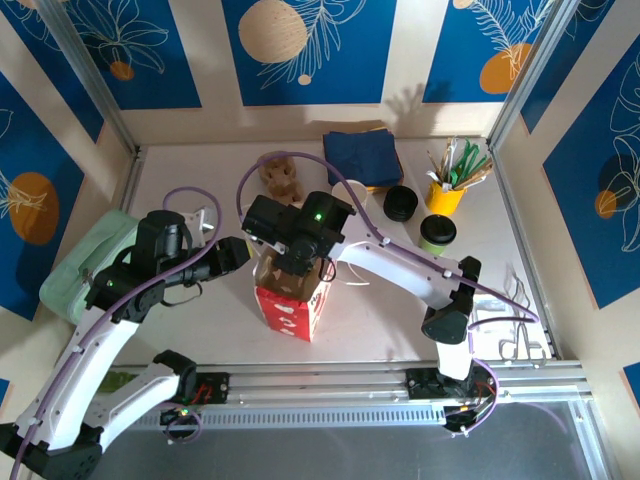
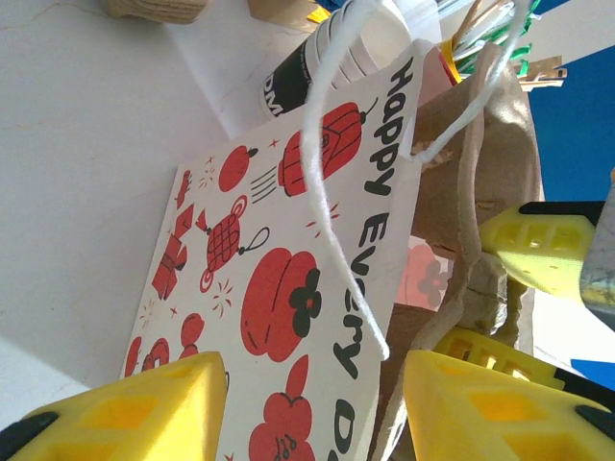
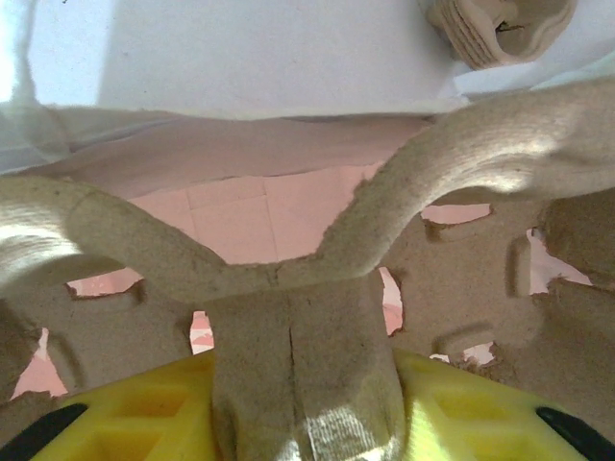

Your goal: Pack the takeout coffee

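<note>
The paper cup (image 1: 437,233) stands lidded beside the stirrer cup (image 1: 445,196), well apart from the printed bag (image 1: 290,312). It is probably light and crushable, best held gently around its upper body. The right gripper (image 3: 306,408) pinches the cardboard carrier (image 3: 288,279) over the bag; the left gripper (image 2: 312,408) is spread at the bag's side.

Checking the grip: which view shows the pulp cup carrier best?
Right wrist: the pulp cup carrier close up, its centre post pinched in the right claw. Left wrist shows its side at the paper bag's mouth; top external, a brown patch beneath that claw.
</note>
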`<state>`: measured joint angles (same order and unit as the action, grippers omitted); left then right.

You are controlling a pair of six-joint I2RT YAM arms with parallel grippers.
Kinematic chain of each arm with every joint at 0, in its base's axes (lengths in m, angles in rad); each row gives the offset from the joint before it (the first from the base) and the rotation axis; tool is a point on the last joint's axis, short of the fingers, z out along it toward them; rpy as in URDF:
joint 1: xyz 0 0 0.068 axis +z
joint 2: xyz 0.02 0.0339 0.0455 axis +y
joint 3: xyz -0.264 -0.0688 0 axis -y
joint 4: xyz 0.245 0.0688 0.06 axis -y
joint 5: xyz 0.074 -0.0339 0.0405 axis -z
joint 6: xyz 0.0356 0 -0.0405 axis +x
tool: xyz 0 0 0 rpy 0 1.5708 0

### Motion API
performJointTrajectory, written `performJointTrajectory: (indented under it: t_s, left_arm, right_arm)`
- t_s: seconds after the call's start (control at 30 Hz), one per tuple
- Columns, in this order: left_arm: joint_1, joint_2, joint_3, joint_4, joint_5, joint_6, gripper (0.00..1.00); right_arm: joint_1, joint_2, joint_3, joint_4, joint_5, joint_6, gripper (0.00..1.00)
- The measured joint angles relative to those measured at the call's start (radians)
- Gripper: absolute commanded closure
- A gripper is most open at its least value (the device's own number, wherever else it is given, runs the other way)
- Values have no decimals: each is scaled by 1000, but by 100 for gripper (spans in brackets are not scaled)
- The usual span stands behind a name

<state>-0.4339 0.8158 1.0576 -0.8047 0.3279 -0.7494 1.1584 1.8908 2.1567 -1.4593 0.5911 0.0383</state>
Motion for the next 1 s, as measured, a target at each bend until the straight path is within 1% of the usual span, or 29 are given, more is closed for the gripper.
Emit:
performJointTrajectory:
  t_s: [0.3, 0.53, 1.0]
  left_arm:
    - [2, -10, -1, 0, 0, 0, 48]
    - [6, -10, -8, 1, 0, -1, 48]
    - [8, -10, -17, 3, 0, -1, 48]
  right_arm:
    - [-6, 0, -34, 3, -36, 19, 58]
    - [-27, 0, -116, 30, -66, 19, 58]
    - [-61, -14, -219, 118, -176, 10, 58]
